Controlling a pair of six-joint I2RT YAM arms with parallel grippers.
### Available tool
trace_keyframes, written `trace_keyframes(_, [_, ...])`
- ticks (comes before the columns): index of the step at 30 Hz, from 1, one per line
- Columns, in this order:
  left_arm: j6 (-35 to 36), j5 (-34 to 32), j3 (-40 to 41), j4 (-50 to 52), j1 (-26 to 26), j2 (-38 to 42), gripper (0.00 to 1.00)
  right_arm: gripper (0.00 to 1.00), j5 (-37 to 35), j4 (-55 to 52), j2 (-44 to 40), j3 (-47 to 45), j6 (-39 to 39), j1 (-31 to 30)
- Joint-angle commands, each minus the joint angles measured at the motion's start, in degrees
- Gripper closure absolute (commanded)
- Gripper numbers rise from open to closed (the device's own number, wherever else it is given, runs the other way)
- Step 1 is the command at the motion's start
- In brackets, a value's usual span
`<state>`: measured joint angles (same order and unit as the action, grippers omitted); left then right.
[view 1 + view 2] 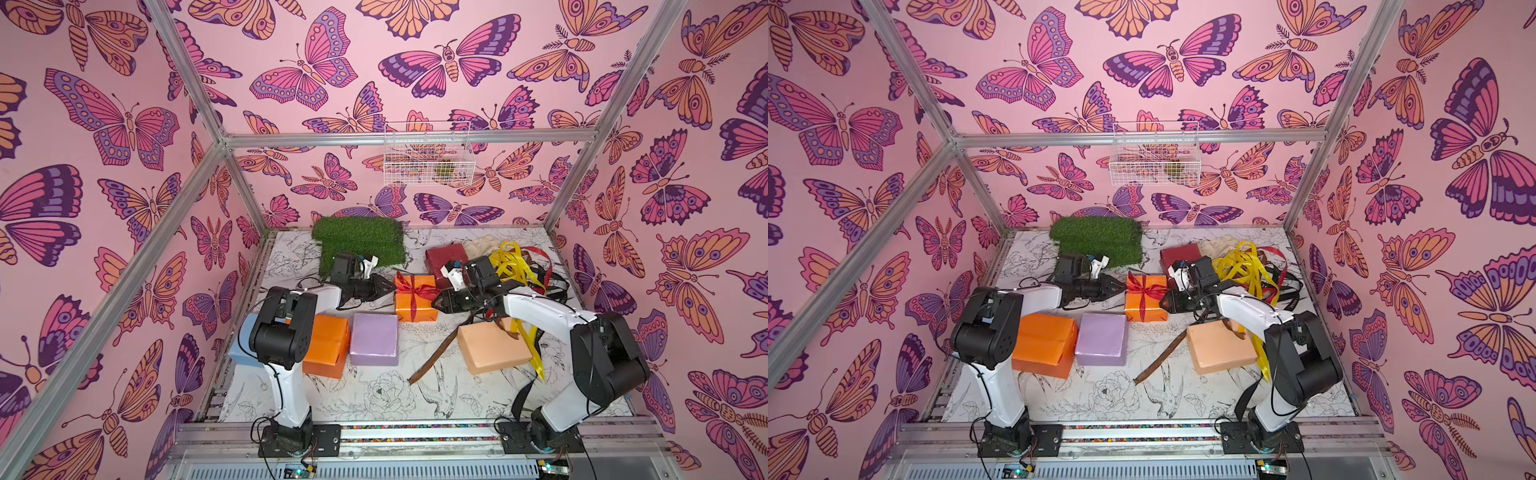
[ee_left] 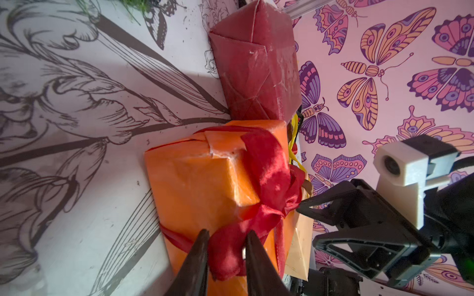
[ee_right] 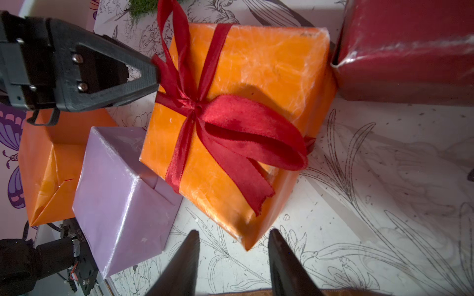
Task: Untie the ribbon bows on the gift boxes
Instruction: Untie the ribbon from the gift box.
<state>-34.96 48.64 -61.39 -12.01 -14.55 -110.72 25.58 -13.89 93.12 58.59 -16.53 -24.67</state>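
The left end effector is closing around part of the red bow on the orange box, mid-counter, beside the dark red box. The right end effector is spread, empty, near the orange box's corner.

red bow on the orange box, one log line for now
left pincer: closing around red bow | right pincer: open, empty | orange box: bow tied

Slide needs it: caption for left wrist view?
Left gripper closing around the red ribbon bow of the orange gift box; right gripper open beside it.
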Motion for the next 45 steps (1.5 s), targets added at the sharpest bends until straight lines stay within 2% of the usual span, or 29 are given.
trace_keyframes(1, [-0.1,1.3,1.0,-1.2,0.5,1.4,0.78,0.54,-2.6,0.2,0.9,0.0,-0.6,-0.8])
trace_keyframes(5, [-0.4,1.5,0.3,-1.2,0.6,1.1,0.99,0.5,-4.8,-0.9,2.1,1.7,-0.3,-2.1])
trace_keyframes(6, [-0.5,1.4,0.2,-1.3,0.5,1.0,1.0,0.5,-5.5,-1.1,2.3,1.9,-0.1,-2.5])
trace_keyframes(17, [-1.1,0.6,-0.9,-0.9,0.5,5.7,1.0,0.49,-8.7,0.5,4.0,2.1,-1.6,-4.6])
trace_keyframes(28, [0.2,-2.0,-6.8,5.9,0.5,12.6,1.0,0.5,-8.6,2.9,6.0,2.6,-2.9,-4.6])
trace_keyframes(39, [0.7,-2.1,-13.0,11.6,0.5,15.6,1.0,0.49,-8.4,4.2,7.1,4.3,-3.5,-4.7])
trace_keyframes(42, [1.7,-4.2,-14.8,14.1,0.3,17.7,1.0,0.5,-8.9,3.6,6.6,4.0,-2.7,-4.7])
trace_keyframes(45, [6.3,-10.5,-17.3,20.7,-0.4,21.0,1.0,0.5,-9.1,3.4,6.3,3.6,-2.4,-4.6])
